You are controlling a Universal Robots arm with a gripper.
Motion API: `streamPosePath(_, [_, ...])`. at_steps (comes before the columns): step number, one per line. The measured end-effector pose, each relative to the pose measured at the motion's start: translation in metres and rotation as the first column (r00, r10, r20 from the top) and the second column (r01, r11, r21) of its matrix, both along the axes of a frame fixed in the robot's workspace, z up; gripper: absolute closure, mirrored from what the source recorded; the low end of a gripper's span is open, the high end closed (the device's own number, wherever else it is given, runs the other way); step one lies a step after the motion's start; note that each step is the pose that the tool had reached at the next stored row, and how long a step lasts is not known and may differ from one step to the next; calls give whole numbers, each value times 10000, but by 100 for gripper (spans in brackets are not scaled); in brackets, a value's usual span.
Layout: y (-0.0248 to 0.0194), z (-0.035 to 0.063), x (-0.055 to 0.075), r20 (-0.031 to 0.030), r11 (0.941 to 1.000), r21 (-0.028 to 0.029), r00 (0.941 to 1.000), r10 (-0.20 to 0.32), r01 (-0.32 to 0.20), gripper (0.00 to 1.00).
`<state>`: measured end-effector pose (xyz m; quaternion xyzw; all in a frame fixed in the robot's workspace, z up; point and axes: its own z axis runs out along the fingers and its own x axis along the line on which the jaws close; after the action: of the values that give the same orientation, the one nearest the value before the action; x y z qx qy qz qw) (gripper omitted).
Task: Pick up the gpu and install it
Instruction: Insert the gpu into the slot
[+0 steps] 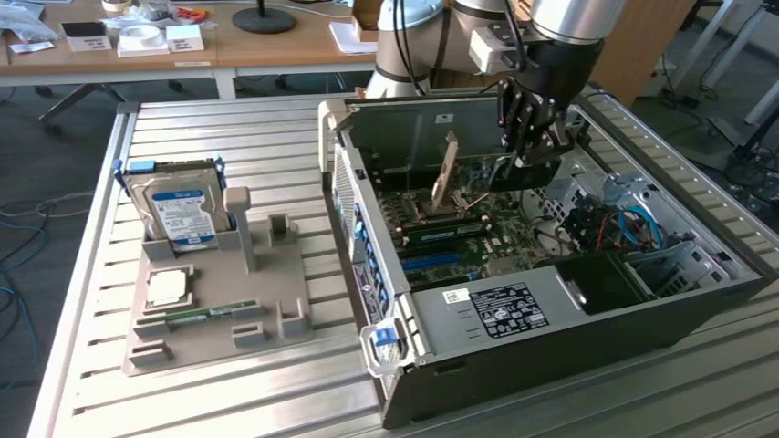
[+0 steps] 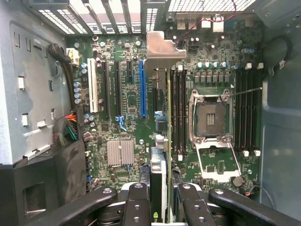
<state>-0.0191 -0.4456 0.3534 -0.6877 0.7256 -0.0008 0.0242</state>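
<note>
At the exterior view's left, a tan parts holder [image 1: 232, 283] sat on the slatted metal table [image 1: 244, 128]. A blue-labelled hard drive [image 1: 181, 214] stood upright at its far end, a CPU chip [image 1: 167, 287] lay flat mid-holder & a narrow green RAM stick [image 1: 210, 315] lay nearer.

Right of the holder & apart from it, an open PC case [image 1: 548, 319] lay on its side w/ the mobo [image 1: 469, 242] facing up. The robot arm [image 1: 566, 23] hung over the case's far part. Its gripper [image 1: 535, 151] was clamped on the gpu [image 1: 451, 173], inside the case above the mobo.

In the wrist view, the gripper [image 2: 160, 205] had black fingers [image 2: 136, 202] pressed on both faces of the gpu [image 2: 159, 179]. The card showed edge-on: a thin green board, a black cooler block on one face, a small green logo on the edge by the fingers, & a bent silver bracket at the end away from the gripper. It ran parallel to the blue slot [image 2: 142, 89], between that slot & the CPU socket [image 2: 210, 115].

The fan face was hidden by the edge-on angle. The gripped end was cut off at the frame edge. Whether the lower edge touched a slot couldn't be told. In the exterior view the card's black body showed below the fingers, w/ its tan-looking bracket to the left. At that view's right, blue cables [image 1: 627, 224] ran into drive bays, hard to make out.
</note>
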Motion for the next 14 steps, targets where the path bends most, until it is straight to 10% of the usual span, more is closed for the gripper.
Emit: streamPosePath(14, [-51,-84,-45,0,10000,1,10000,30,-30,73])
